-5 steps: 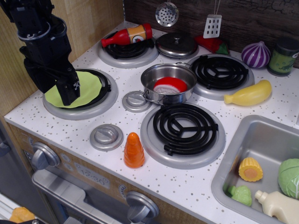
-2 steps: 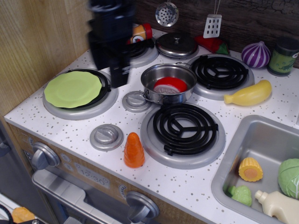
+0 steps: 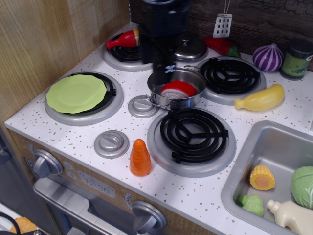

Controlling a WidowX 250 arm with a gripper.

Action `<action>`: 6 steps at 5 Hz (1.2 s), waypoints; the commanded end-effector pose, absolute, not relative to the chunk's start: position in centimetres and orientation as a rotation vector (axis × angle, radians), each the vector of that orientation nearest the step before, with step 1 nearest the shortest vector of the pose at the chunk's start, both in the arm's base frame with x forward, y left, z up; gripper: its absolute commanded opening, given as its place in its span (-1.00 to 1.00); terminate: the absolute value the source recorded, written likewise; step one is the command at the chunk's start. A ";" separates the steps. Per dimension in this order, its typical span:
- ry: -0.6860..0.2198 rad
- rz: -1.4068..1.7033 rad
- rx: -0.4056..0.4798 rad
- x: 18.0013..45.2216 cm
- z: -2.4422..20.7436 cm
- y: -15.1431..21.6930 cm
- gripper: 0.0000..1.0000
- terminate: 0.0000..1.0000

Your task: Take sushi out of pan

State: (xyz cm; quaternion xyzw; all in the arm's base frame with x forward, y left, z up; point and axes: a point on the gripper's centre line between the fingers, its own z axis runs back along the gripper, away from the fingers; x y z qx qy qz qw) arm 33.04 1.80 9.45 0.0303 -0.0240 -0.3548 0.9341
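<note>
The sushi [image 3: 178,90], a round piece with a red band and white centre, lies inside the pan [image 3: 191,102], a small shiny steel pot between the stove's burners. My black gripper [image 3: 165,71] hangs just above the pan's back left rim, a little left of the sushi. It is motion-blurred, and its fingers point down close together; whether they are open or shut does not show. It holds nothing that I can see.
A green plate [image 3: 76,92] lies on the left burner. An orange carrot cone [image 3: 140,157] stands at the front. A ketchup bottle [image 3: 123,39], steel lid [image 3: 190,46], spatula [image 3: 222,25], onion [image 3: 267,57], jar [image 3: 298,59] and yellow squash [image 3: 259,99] are behind and right. The sink [image 3: 247,161] holds toy food.
My gripper has swept right from over the green plate, past the back left burner, to just above the pan's back left rim. The sushi and pan have not moved.
</note>
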 end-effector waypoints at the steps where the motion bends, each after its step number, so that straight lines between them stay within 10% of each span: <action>1: -0.138 -0.844 0.082 36.0 9.4 2.1 1.00 -1.00; 6: -0.280 -0.897 -0.028 38.6 3.9 2.1 1.00 -1.00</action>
